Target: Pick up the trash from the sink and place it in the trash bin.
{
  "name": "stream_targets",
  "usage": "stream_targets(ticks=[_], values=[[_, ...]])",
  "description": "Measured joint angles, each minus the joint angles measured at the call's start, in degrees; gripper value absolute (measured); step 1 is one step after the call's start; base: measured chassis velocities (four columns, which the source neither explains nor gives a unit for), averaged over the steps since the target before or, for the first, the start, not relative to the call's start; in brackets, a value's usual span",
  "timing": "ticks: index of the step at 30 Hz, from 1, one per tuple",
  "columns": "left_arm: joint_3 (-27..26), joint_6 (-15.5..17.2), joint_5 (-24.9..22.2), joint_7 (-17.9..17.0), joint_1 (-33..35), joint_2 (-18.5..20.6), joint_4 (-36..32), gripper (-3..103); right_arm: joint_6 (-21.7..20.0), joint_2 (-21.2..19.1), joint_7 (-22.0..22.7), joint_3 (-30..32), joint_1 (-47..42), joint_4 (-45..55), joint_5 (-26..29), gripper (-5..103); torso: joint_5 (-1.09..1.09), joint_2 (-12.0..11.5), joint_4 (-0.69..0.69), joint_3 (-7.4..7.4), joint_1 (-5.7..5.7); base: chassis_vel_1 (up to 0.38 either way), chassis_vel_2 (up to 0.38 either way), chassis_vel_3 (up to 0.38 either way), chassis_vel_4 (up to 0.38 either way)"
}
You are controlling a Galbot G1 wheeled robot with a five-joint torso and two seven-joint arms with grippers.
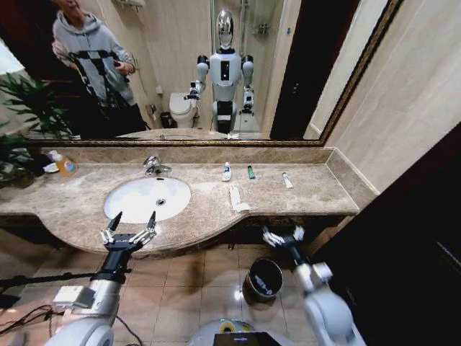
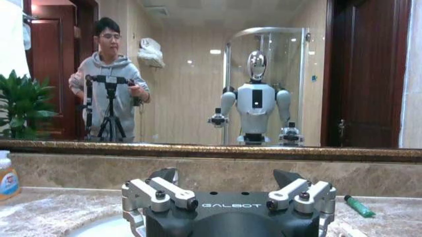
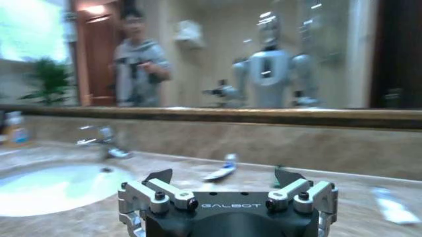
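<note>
Head view: sink [image 1: 126, 204] set in a marble surface [image 1: 317, 191], soap bottle [image 1: 64, 165] at its far left. Four trash items lie right of the sink: white tube [image 1: 226, 171], green tube [image 1: 251, 172], small tube [image 1: 287, 180], strip [image 1: 236, 198]. Left end effector [image 1: 132, 222] hovers open and empty at the sink's near rim; right end effector [image 1: 282, 235], open and empty, hangs above the bin [image 1: 263, 280] on the floor.

Left wrist view: green tube [image 2: 358, 205] lies beyond the spread fingers [image 2: 166, 174].

Right wrist view: white tube [image 3: 222, 169] ahead, between the spread fingers [image 3: 158, 176].

Counter [image 1: 302, 189]: mottled brown marble. Sink [image 1: 130, 196]: white. Green tube [image 1: 251, 172], white tubes [image 1: 226, 171] with blue marks. Trash bin [image 1: 263, 280]: dark, shiny rim.
</note>
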Motion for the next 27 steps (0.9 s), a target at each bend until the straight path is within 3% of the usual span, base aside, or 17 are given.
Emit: stream_targets(ticks=[4,13,22,25,27], values=[[0.0,0.0,0.0,0.0,0.0,0.0,0.0,100,-3.9,-3.3,1.7,-7.9,10.3,-4.8,2.9,100,0.0,0.0,-0.01,0.0,-0.01,0.0,0.0,0.0,0.0],[0.0,0.0,0.0,0.0,0.0,0.0,0.0,100,-8.3,-1.2,6.3,-18.5,24.4,-16.6,2.0,100,-0.01,0.0,-0.01,0.0,-0.01,0.0,0.0,0.0,0.0],[0.0,0.0,0.0,0.0,0.0,0.0,0.0,100,-8.0,1.5,8.0,-20.6,30.0,-27.0,1.4,103,-0.01,0.0,-0.01,-0.01,-0.02,0.0,0.0,0.0,0.0],[0.0,0.0,0.0,0.0,0.0,0.0,0.0,100,-7.9,1.9,8.0,-20.3,30.4,-28.2,1.0,101,-0.01,0.0,-0.01,-0.01,-0.02,0.0,0.0,0.0,0.0],[0.0,0.0,0.0,0.0,0.0,0.0,0.0,100,-7.8,1.9,7.9,-19.6,30.5,-29.2,0.7,93,-0.01,0.0,-0.01,-0.01,-0.02,0.0,0.0,0.0,0.0]])
